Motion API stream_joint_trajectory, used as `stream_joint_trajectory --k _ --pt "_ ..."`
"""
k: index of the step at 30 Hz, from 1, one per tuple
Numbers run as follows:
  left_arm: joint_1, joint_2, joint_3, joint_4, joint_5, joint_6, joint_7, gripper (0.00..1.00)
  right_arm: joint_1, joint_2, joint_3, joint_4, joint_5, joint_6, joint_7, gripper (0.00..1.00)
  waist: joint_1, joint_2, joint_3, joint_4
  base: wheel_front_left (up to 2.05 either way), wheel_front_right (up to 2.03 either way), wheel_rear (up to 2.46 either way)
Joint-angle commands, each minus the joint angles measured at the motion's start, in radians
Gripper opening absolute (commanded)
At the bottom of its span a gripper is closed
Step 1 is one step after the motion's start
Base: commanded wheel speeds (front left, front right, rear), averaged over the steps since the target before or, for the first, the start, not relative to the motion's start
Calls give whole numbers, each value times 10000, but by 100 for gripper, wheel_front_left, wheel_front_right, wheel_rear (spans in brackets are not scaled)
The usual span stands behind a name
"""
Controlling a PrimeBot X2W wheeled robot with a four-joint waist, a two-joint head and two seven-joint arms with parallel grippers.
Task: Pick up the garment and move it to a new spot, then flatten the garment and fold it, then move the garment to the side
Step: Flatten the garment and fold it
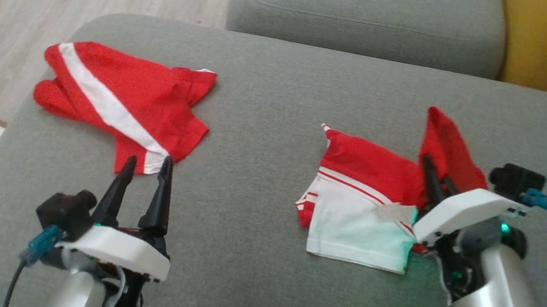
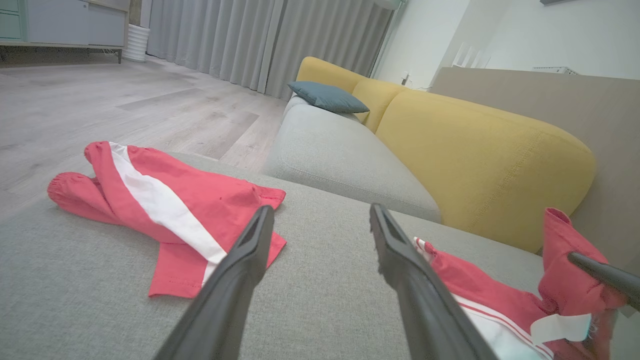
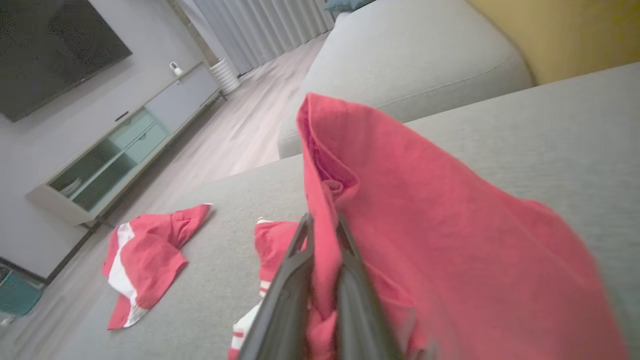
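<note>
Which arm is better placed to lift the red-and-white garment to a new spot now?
Right. The right gripper is shut on a raised red fold of the red-and-white garment. The left gripper stands open and apart from it, near the other red garment with the white stripe.

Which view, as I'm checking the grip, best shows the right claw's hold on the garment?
Right wrist view: close up, the right claw is shut on a red fold of the garment. Head view shows it from above; left wrist view, one finger.
</note>
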Motion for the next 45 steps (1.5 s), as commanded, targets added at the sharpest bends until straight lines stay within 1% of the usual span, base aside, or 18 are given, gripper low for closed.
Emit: stream_joint_trajectory --k 1,7,9,10,11,12,14,19,20,21,22,28,31,34,38,41,43,45 --pt "-318 76 252 -339 -49 26 -53 100 -395 34 493 -305 332 -9 -245 0 0 -1 26 195 0 0 0" --pt "-320 76 23 -278 -206 32 -53 100 -768 34 1711 912 1557 -9 -1238 0 0 -1 221 697 0 0 0" --pt "-377 76 -69 -267 -239 35 -53 100 -954 35 2013 1398 1921 -9 -1605 0 0 -1 306 848 0 0 0" --pt "-377 76 -69 -267 -239 35 -53 100 -954 35 2013 1398 1921 -9 -1605 0 0 -1 306 848 0 0 0" --pt "-422 76 -136 -268 -264 47 -53 100 -1176 35 2284 1922 2197 -9 -1971 0 0 -1 416 968 0 0 0" --pt "-422 76 -136 -268 -264 47 -53 100 -1176 35 2284 1922 2197 -9 -1971 0 0 -1 416 968 0 0 0" --pt "-476 76 -197 -253 -281 64 -53 100 -1420 35 2529 2432 2525 -9 -2283 0 0 -1 529 1080 0 0 0" --pt "-620 76 -282 -191 -344 89 -53 100 -1956 35 3385 3478 3438 -9 -2680 0 0 -1 789 1279 0 0 0" --pt "-642 76 -276 -174 -346 99 -53 100 -2038 35 3645 3591 3575 -9 -2724 6 0 -1 822 1296 0 0 0" --pt "-661 76 -268 -160 -351 102 -53 100 -2105 35 3909 3631 3721 -9 -2810 84 0 -1 847 1307 0 0 0" --pt "-679 76 -263 -146 -358 105 -53 100 -2133 35 4203 3575 3940 -9 -2848 100 0 -1 866 1315 0 0 0" --pt "-692 76 -218 -85 -373 140 -53 100 -2085 35 6071 2704 5300 -9 -2874 100 0 -1 778 1147 0 0 0" --pt "-652 76 -182 -90 -372 152 -53 100 -2229 35 6582 2654 5665 -9 -3077 100 0 -1 639 944 0 0 0" --pt "-578 76 -93 -121 -356 164 -53 100 -2569 35 6782 3056 5624 -9 -3407 100 0 -1 499 648 0 0 0" --pt "-503 76 54 -241 -351 156 -53 100 -3091 35 6813 3769 4999 -9 -3814 100 0 -1 369 149 0 0 0" --pt "-493 76 159 -442 -334 147 -53 100 -3453 35 6669 4421 4035 -9 -4001 100 0 -1 343 -265 0 0 0" --pt "-504 76 222 -595 -322 152 -53 100 -3632 14 6313 4727 3382 -9 -4044 100 0 -1 347 -532 0 0 0" --pt "-527 76 296 -761 -315 159 -53 100 -3765 -291 5744 4476 2418 -9 -4051 100 0 -1 397 -792 0 0 0"
